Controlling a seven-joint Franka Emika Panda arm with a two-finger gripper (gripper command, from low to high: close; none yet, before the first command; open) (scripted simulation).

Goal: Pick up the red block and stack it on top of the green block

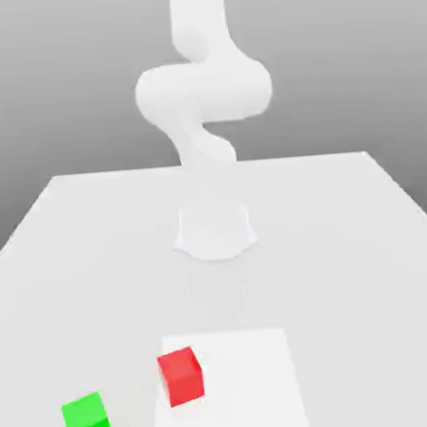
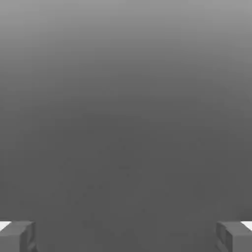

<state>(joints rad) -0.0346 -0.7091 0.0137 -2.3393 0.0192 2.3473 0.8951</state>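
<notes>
The red block [image 1: 180,375] sits on the white table near the front, slightly toward the exterior view's left. The green block [image 1: 87,424] rests on the table further to the exterior view's left and nearer the front edge, a small gap apart from the red one. In the hand view, my gripper [image 2: 126,236] is open; its grey fingertips [image 2: 17,236] stand far apart with nothing between them, against a plain grey background. Neither block appears in the hand view.
The arm's white base [image 1: 214,231] stands at the middle of the table [image 1: 364,241], and its links rise out of the top of the picture. A brighter white square patch [image 1: 244,386] lies under the red block.
</notes>
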